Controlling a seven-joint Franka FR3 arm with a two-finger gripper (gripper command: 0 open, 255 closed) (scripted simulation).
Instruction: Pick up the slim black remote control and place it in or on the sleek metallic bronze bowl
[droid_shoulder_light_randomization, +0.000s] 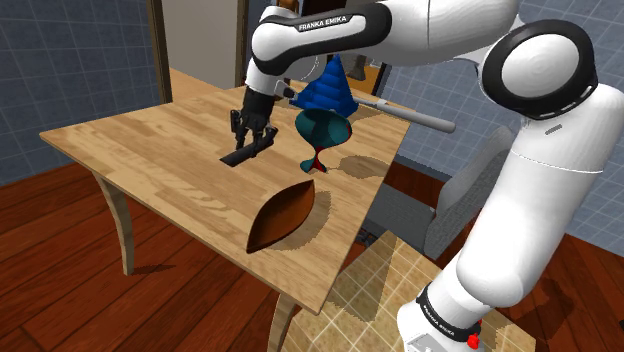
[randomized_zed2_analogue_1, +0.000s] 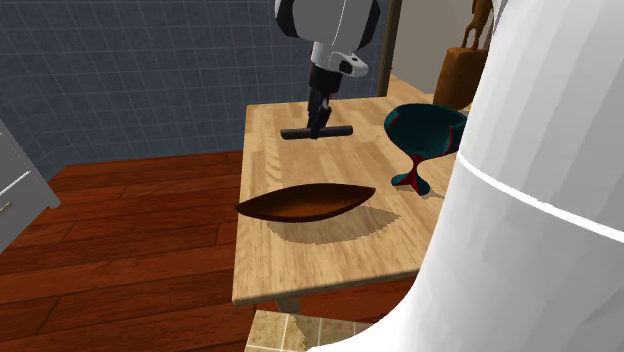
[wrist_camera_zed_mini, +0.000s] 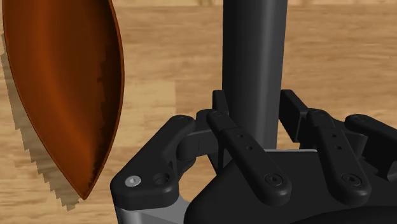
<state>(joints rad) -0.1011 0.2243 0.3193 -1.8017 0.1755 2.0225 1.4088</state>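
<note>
Tool clasps remote, apart from bowl at table edge.

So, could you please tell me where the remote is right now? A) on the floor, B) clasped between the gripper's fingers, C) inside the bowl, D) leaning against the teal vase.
B: the gripper is shut on the remote, apart from the bowl.

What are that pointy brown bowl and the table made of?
The bowl looks like polished bronze-brown metal: smooth, with a soft sheen, though glazed ceramic is possible. The table looks like light varnished wood: plank seams and grain show.
</note>
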